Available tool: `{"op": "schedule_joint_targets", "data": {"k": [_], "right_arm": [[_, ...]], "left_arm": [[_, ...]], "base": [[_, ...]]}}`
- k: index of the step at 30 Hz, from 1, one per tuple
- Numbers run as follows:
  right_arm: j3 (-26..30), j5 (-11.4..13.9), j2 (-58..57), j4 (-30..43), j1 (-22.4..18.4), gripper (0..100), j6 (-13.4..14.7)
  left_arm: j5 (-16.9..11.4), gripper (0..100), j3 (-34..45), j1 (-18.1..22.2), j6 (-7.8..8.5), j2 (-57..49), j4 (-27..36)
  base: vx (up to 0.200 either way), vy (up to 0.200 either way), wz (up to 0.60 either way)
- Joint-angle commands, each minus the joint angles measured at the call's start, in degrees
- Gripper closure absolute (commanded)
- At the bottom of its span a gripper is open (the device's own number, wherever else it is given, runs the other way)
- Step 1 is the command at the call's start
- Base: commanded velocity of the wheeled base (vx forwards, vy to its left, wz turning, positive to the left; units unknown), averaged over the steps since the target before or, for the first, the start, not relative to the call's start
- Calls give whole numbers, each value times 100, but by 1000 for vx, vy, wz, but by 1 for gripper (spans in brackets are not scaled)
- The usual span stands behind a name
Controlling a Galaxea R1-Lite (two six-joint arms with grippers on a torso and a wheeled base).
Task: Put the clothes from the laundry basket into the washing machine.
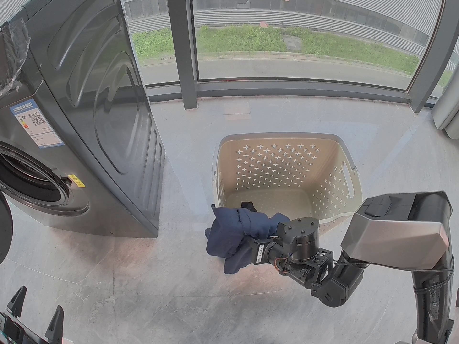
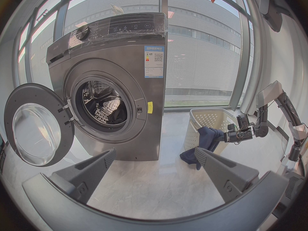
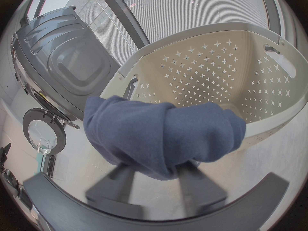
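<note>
A grey washing machine (image 1: 95, 120) stood at nine o'clock in the head view, its round door (image 2: 35, 125) swung open. A dark shape (image 2: 117, 114) inside the drum (image 2: 96, 93) may have been clothing, though the interior was too dim to be sure. A cream laundry basket (image 1: 287, 137) with star-shaped holes sat on the floor near the centre. At the basket's seven o'clock corner, the right gripper (image 1: 245, 245) had its fingers clamped on a dark blue garment (image 1: 232, 232), which hung bunched just beside the rim. The left gripper (image 1: 39, 299) sat at seven o'clock of the head view, fingers spread and holding nothing, well apart from the garment.
</note>
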Motion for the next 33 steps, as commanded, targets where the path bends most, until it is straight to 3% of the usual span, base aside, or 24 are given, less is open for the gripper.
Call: {"op": "schedule_joint_targets", "data": {"k": [1,8,14,15,19,22,25,33], "right_arm": [[68,12,-52,-67,52,100,4],[534,30,-1001,-190,122,100,48],[1545,83,-2584,-129,175,100,74],[1888,109,-3102,-120,368,100,74],[2362,162,-3867,-146,693,100,48],[2476,460,-4218,-208,772,100,-23],[2485,627,-4464,-305,676,100,-216],[2652,742,-4517,-577,693,100,-998]], "left_arm": [[0,0,92,1,0,-66,0],[9,0,92,1,-35,-66,0],[9,0,92,1,-35,-66,-9],[9,0,92,1,-35,-66,-9],[9,0,92,1,-35,-66,-9],[9,0,92,1,-44,-66,-9],[9,0,92,1,-35,-66,-9],[9,0,92,1,0,-66,-9]], "base": [[0,0,0],[0,0,0],[0,0,0],[0,0,0],[0,0,0],[0,0,0],[0,0,0],[-25,0,0]]}}
